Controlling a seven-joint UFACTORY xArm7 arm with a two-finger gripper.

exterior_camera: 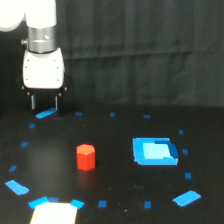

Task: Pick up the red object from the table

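The red object, a small red-orange hexagonal block, stands upright on the black table, left of centre in the exterior view. My gripper hangs from the white arm at the upper left, well behind and to the left of the block. Its two dark fingers point down with a gap between them and nothing held. The gripper hovers above a blue tape mark.
A larger blue square patch lies right of the block. Small blue tape marks are scattered around it, with bigger ones at the front left and front right. A pale patch sits at the bottom edge. A dark curtain hangs behind.
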